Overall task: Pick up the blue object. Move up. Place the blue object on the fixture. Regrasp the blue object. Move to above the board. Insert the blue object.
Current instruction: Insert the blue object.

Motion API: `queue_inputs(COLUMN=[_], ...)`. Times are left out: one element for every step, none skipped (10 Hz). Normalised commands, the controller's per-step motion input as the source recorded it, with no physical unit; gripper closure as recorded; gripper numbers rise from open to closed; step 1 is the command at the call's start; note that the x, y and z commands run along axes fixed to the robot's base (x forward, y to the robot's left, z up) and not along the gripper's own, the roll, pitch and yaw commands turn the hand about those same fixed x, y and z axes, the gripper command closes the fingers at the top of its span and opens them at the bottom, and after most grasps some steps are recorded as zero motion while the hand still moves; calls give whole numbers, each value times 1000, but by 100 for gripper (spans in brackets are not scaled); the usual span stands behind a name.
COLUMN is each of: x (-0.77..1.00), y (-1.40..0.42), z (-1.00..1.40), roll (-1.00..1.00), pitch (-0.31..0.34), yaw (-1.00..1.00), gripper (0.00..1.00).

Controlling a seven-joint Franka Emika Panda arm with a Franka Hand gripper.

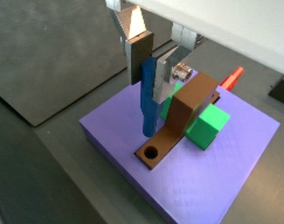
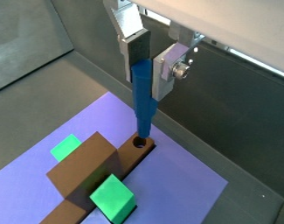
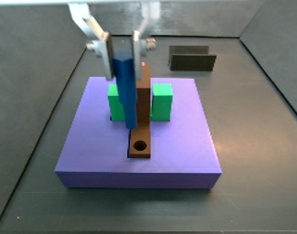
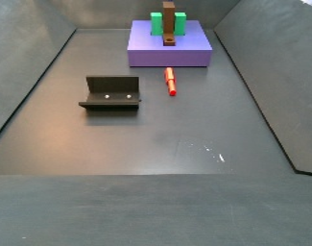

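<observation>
The gripper (image 2: 148, 54) hangs above the board (image 3: 175, 146), pinching the blue object (image 2: 143, 96) by its top. The peg hangs upright straight below the fingers, its tip seemingly just over the brown bar's hole (image 2: 141, 140).

We've got a small red stick-shaped piece (image 4: 170, 81) lying on the dark floor (image 4: 184, 135), just beside the slab's front edge.
</observation>
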Motion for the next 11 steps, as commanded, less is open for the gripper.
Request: queue_inputs(x=[280, 9, 49, 103, 0, 91, 271, 226, 80, 0, -134], y=[-29, 0, -60, -114, -94, -114, -180, -97, 0, 11, 3], z=[-180, -129, -120, -191, -206, -200, -209, -220, -229, -186, -189], roll=[176, 150, 119, 97, 44, 40, 53, 57, 71, 114, 149], pitch=[199, 60, 47, 51, 16, 3, 3, 0, 0, 0, 0], yaw=[-117, 0, 0, 0, 0, 0, 0, 0, 0, 0, 0], gripper=[100, 100, 100, 100, 100, 100, 100, 100, 100, 100, 100])
